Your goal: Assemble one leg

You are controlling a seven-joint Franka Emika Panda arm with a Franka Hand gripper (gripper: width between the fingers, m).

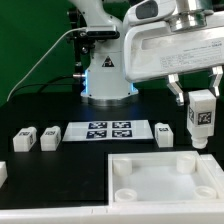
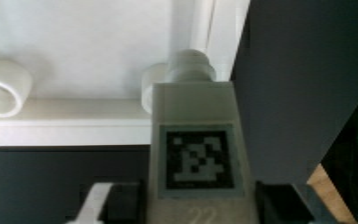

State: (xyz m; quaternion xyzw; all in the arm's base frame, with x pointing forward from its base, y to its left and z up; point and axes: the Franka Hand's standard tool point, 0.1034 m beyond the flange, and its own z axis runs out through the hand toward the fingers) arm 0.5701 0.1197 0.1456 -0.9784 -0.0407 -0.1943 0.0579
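The fingers (image 1: pixel 177 93) of the gripper (image 1: pixel 199 100) are holding the upper end of the leg (image 1: pixel 200 120), one on each side. The leg is hanging upright in the air at about three o'clock in the exterior view, with its tag (image 1: pixel 201 118) facing that camera.

It is looking like a small, rigid plastic block, so I am judging it light and stiff but smooth enough to twist in the pads. A hold across two opposite flat faces, as here, seems right, since it is leaving the lower end free.

The tray (image 1: pixel 128 163) is lying below the leg, toward six o'clock, and a round socket (image 2: pixel 5 90) is showing in the wrist view. The marker board (image 1: pixel 108 130) is lying at nine o'clock from the leg, and another leg (image 1: pixel 163 131) is resting between them.
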